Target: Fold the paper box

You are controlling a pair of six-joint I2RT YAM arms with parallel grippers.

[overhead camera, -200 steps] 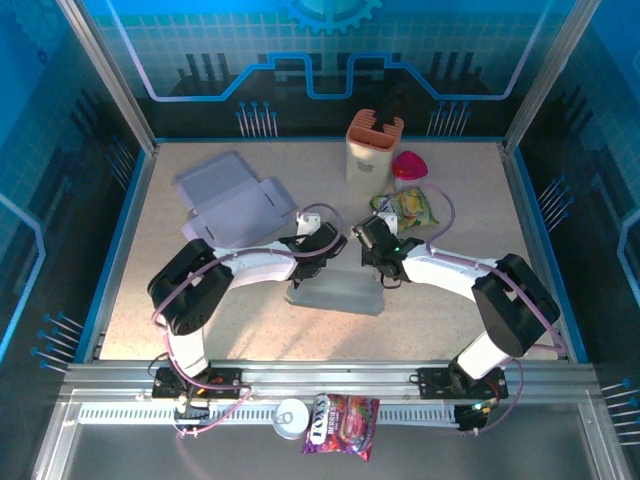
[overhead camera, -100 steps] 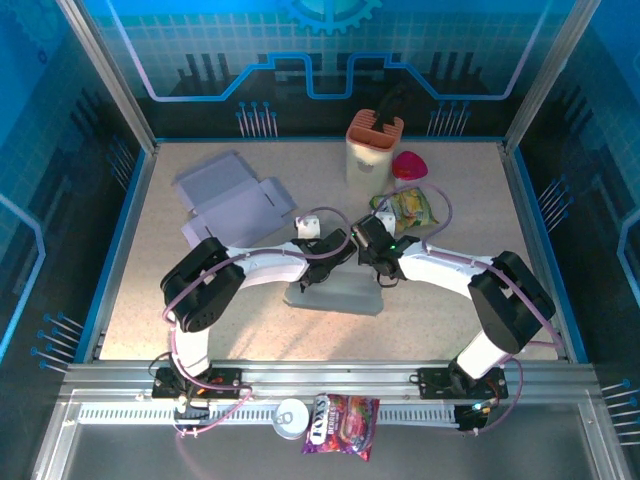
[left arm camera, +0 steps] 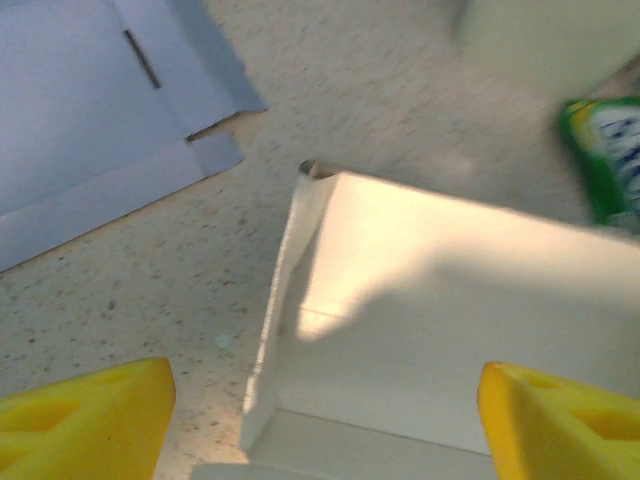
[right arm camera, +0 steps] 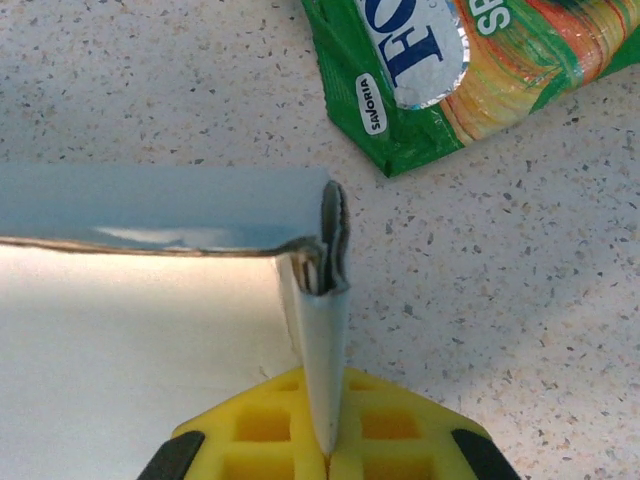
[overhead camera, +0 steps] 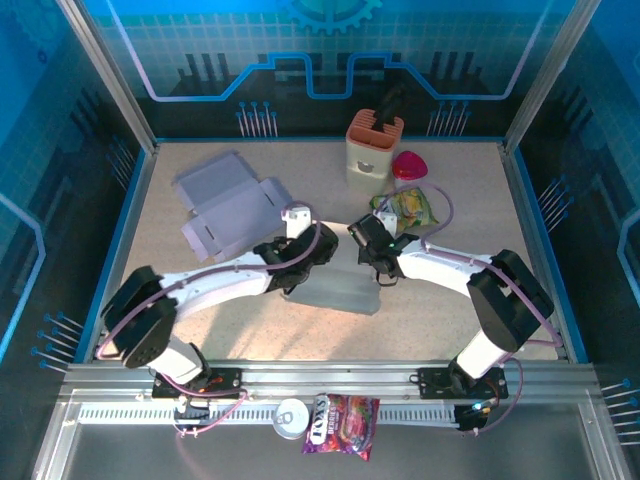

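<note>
The half-folded paper box [overhead camera: 335, 290] sits mid-table, its white inside [left arm camera: 440, 330] facing up. My left gripper [overhead camera: 306, 260] hovers over the box's left end. Its yellow fingers [left arm camera: 90, 420] are spread wide, one over the table left of the box and one over the box floor, gripper [left arm camera: 325, 425] open and holding nothing. My right gripper [overhead camera: 370, 255] is at the box's right end. In the right wrist view this gripper [right arm camera: 328, 450] is shut on the upright folded side wall [right arm camera: 325, 340].
A second flat box blank [overhead camera: 235, 205] lies back left. A cream holder with an orange top [overhead camera: 373, 150], a red object [overhead camera: 408, 165] and a green snack bag [overhead camera: 408, 207] stand behind the right gripper. A tin [overhead camera: 290, 415] and a sweets bag [overhead camera: 342, 410] lie on the front rail.
My left gripper has opened and let go of the box. The left arm has drawn back, its elbow swinging down and left. The right gripper has kept its hold on the wall.
</note>
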